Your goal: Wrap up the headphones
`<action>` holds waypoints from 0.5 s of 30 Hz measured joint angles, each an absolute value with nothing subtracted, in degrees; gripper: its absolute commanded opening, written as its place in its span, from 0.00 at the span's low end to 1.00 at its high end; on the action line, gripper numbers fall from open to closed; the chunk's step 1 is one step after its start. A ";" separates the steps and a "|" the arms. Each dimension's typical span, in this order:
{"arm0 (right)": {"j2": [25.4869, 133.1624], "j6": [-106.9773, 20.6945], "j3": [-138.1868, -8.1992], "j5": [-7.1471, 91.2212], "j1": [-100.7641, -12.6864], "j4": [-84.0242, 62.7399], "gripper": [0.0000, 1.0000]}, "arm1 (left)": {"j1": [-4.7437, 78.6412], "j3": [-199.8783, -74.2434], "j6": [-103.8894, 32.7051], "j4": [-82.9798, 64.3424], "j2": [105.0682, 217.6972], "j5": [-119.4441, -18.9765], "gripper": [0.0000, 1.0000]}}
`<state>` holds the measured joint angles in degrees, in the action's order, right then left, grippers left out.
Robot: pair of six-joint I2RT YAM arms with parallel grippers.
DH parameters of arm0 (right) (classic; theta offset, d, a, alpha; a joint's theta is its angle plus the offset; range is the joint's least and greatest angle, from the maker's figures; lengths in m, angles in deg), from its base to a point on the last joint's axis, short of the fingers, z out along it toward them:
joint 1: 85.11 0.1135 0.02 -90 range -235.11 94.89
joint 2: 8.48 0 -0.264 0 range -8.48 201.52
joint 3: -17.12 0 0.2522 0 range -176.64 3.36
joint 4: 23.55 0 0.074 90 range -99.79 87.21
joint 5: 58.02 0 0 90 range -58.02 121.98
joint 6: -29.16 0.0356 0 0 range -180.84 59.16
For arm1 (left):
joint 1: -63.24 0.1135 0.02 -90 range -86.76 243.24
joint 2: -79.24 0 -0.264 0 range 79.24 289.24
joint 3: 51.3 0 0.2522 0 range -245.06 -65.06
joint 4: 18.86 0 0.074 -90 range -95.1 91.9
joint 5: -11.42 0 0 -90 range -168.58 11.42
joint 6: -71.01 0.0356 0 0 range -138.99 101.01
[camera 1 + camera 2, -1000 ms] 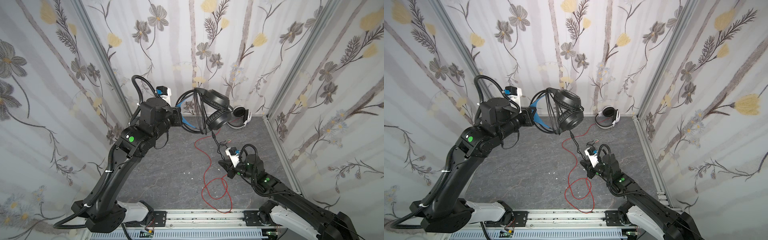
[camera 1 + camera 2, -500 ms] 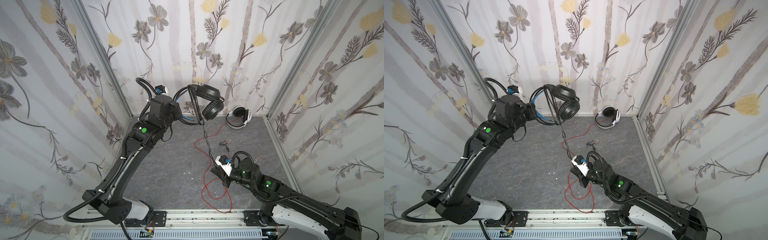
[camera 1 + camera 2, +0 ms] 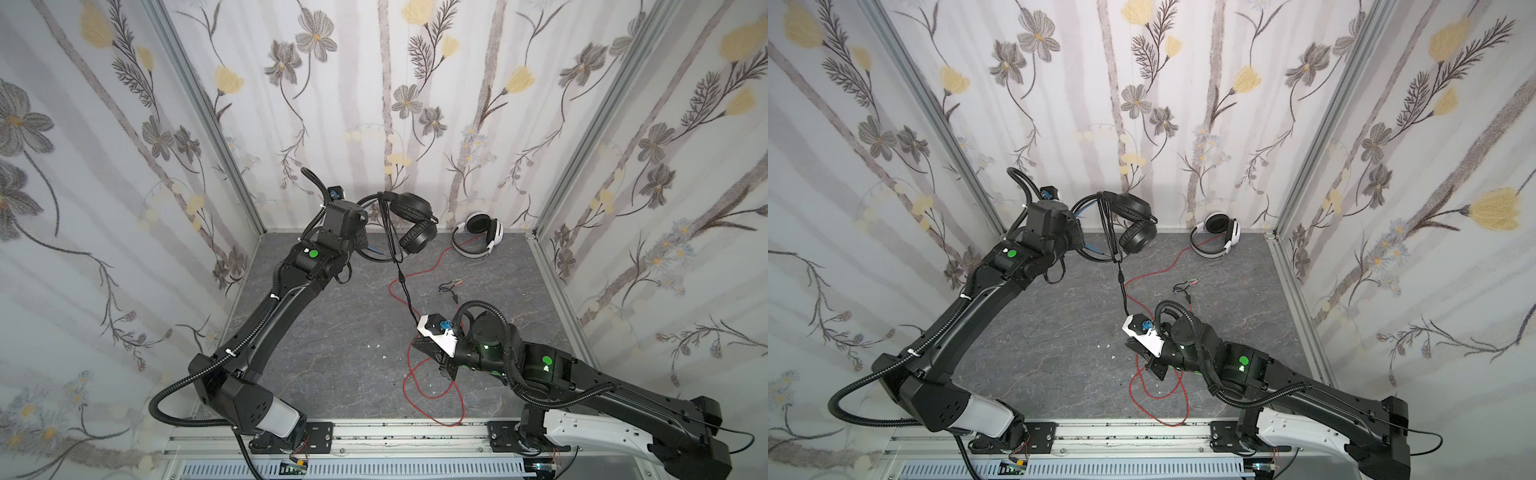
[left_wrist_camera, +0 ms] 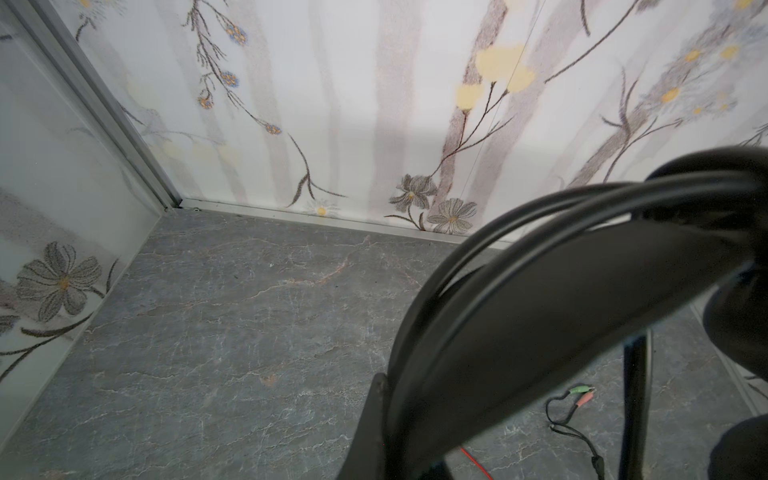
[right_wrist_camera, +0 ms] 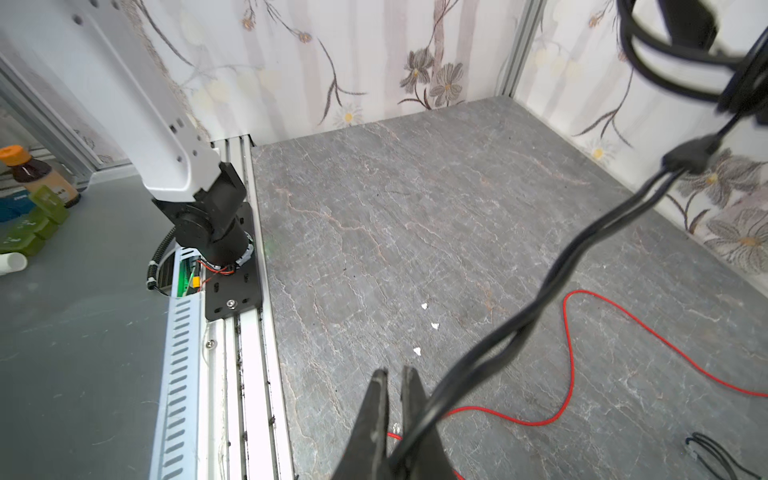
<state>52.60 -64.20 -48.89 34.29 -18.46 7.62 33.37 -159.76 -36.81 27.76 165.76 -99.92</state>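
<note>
At 12 o'clock, above the table (image 3: 332, 332), the black headphones (image 3: 411, 224) hang by their headband in the clamped left end effector (image 4: 395, 395), carried nearer the back wall (image 3: 374, 104) in the last second; the right end effector (image 5: 395, 374), pinched narrow on the black cable (image 3: 405, 291), has drawn it taut toward 5 o'clock, likely for another turn. Unwrapped at 1 o'clock lie the white headphones (image 3: 478, 235), their red cable (image 3: 432, 374) loose

Left floor (image 3: 324, 332) lies open; red cable (image 5: 571, 353) crosses the right.
</note>
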 measured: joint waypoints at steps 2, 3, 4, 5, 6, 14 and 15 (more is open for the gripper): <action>53.02 -65.46 -52.71 33.13 -17.58 11.00 0.00 | 33.09 -159.27 -35.35 27.76 166.63 -99.99 0.00; 53.35 -66.10 -54.64 32.52 -17.45 12.60 0.00 | 32.78 -159.12 -34.58 27.76 167.05 -100.36 0.00; 53.67 -66.82 -56.41 31.62 -17.45 14.17 0.00 | 32.47 -159.03 -33.77 27.74 167.47 -100.49 0.00; 54.24 -67.89 -58.66 30.47 -17.38 16.14 0.00 | 32.10 -158.86 -32.68 27.74 167.84 -100.56 0.00; 54.94 -68.83 -60.76 29.24 -17.34 17.85 0.00 | 31.71 -158.68 -31.65 27.78 168.21 -100.65 0.00; 62.50 -77.07 -74.51 21.20 -18.85 26.41 0.00 | 26.88 -157.02 -20.61 28.86 169.63 -99.20 0.00; 63.23 -77.94 -75.36 21.07 -19.26 26.55 0.00 | 26.25 -156.37 -19.13 29.07 169.52 -98.11 0.00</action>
<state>63.23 -77.94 -75.36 21.07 -19.26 26.55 26.25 -156.37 -19.13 29.07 169.52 -98.11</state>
